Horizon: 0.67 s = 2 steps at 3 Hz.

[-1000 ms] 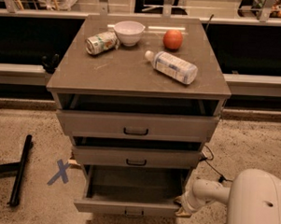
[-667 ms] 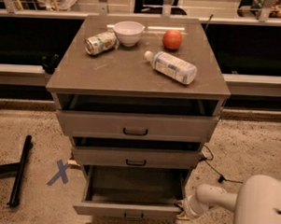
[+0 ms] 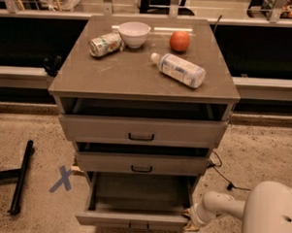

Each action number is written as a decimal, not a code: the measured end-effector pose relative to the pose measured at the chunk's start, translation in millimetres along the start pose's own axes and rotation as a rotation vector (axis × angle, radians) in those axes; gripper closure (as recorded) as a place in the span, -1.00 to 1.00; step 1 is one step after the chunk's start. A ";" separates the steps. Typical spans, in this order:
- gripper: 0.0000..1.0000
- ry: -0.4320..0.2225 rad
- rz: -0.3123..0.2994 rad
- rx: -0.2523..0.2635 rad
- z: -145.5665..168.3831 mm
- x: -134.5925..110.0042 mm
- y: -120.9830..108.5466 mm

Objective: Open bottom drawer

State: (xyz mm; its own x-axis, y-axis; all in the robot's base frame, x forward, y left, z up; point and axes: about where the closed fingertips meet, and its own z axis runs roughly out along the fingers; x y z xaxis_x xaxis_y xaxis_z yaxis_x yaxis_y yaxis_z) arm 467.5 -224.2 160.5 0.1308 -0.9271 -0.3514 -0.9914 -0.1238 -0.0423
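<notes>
One gripper (image 3: 189,220) sits at the right front corner of the bottom drawer (image 3: 132,220). This is one of three stacked drawers. The middle drawer (image 3: 142,164) and top drawer (image 3: 141,130) are above the gripper. Higher up and farther from the gripper, the cabinet top (image 3: 138,81) holds four items: one bowl (image 3: 134,33), one can (image 3: 105,44), one orange fruit (image 3: 179,41) and one bottle (image 3: 178,70). On the floor to the gripper's left are one blue cross (image 3: 62,178) and one black bar (image 3: 21,176).

dim warm light | glare: cabinet top (image 3: 133,75) | gripper (image 3: 188,220) shadowed beside bottom drawer (image 3: 113,218)
</notes>
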 end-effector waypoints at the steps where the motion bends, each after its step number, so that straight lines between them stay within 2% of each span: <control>1: -0.85 -0.002 0.000 -0.003 1.8 -0.9 1.6; 2: -1.00 -0.003 0.000 -0.005 3.0 -1.5 2.6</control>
State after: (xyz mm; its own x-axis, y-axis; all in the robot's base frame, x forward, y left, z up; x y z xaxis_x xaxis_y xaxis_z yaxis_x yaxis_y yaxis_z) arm 464.7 -222.1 158.1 0.1308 -0.9259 -0.3544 -0.9914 -0.1257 -0.0374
